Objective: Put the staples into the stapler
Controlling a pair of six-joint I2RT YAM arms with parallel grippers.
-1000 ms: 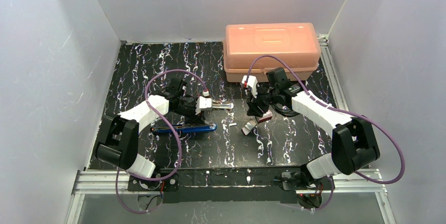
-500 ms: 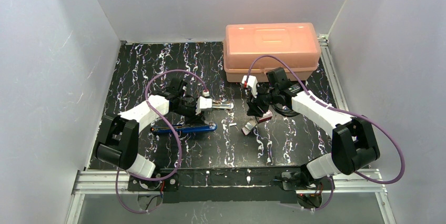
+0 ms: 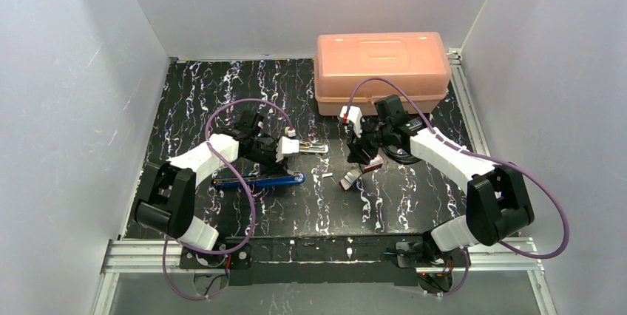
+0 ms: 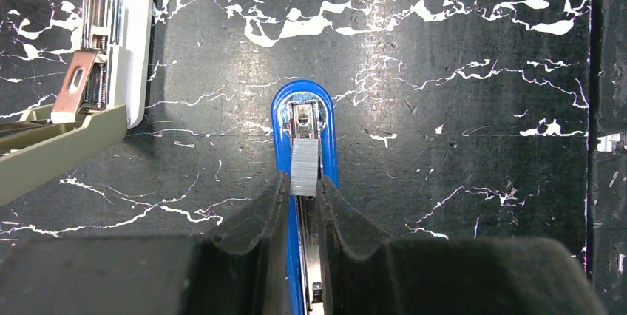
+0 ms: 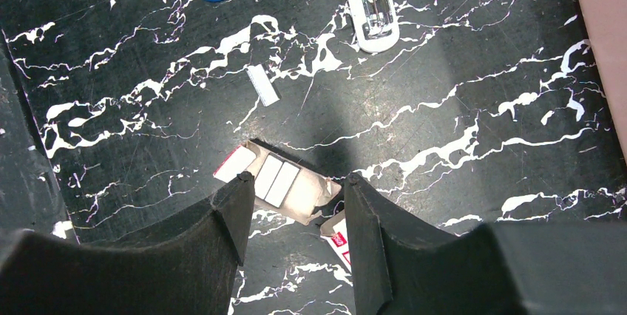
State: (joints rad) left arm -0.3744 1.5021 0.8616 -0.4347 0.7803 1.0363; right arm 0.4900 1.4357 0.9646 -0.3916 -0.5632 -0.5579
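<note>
Left gripper (image 4: 303, 185) pinches a staple strip (image 4: 304, 169) over the open blue stapler (image 4: 279, 119); right gripper (image 5: 296, 182) hangs unclenched above the staple box (image 5: 292, 195)

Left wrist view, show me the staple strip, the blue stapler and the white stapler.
staple strip (image 4: 304, 174), left wrist view, middle of the silvery strip.
blue stapler (image 4: 278, 117), left wrist view, blue rim of its rounded nose.
white stapler (image 4: 140, 34), left wrist view, its white side wall.
</note>
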